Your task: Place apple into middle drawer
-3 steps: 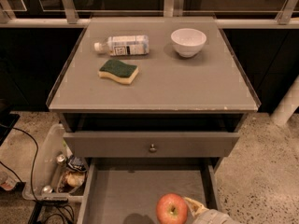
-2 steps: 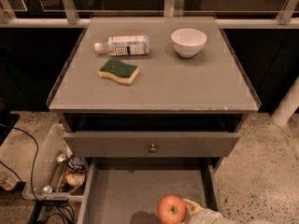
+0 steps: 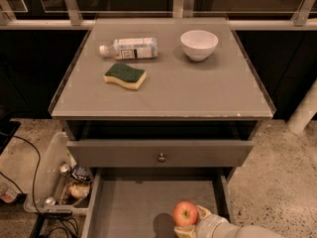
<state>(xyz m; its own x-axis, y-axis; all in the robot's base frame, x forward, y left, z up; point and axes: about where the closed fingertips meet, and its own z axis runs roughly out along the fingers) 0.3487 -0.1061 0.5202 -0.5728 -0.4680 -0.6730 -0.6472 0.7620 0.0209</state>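
The red apple (image 3: 185, 213) with yellowish patches is held over the front right part of the open middle drawer (image 3: 133, 202), a flat grey floor with low side walls. My gripper (image 3: 190, 221) comes in from the bottom right edge and is shut on the apple, its pale fingers (image 3: 203, 213) showing at the apple's right and underside. The apple casts a shadow on the drawer floor to its left.
Above is a drawer front with a small metal knob (image 3: 161, 157). On the grey tabletop (image 3: 198, 88) lie a plastic bottle (image 3: 130, 48), a green-and-yellow sponge (image 3: 125, 76) and a white bowl (image 3: 199, 44). A clear bin of clutter (image 3: 64, 182) and cables sit on the floor at left.
The apple and the gripper have shifted slightly within the frame, staying over the drawer's front right. Nothing on the tabletop has moved.
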